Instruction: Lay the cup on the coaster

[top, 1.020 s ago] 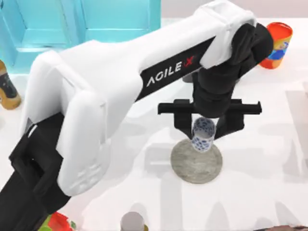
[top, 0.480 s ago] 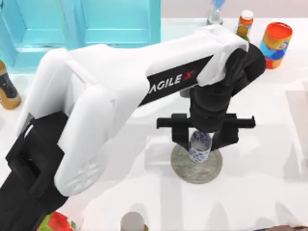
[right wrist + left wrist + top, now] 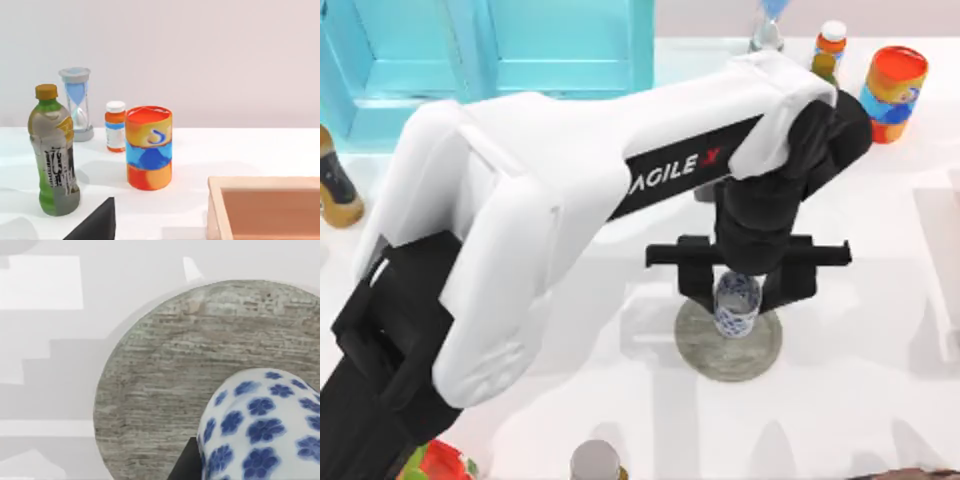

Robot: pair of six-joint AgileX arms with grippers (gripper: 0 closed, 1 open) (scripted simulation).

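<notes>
The cup, whitish with dark blue flower marks, hangs upright between the black fingers of my left gripper, which is shut on it. Right under it lies the coaster, a mottled grey disc. In the left wrist view the cup sits over the coaster, close to its surface; I cannot tell whether they touch. My right arm is parked at the right, and a dark part of my right gripper shows in its wrist view.
An orange-and-blue can, a pill bottle, a green bottle and an hourglass stand back right. A turquoise box stands back left, a brown bottle at the left, a grey-topped cylinder in front, a wooden tray at the right.
My left gripper has come down with the cup, from above the coaster's far edge to low over its middle. In the last half second it sank only a little.
</notes>
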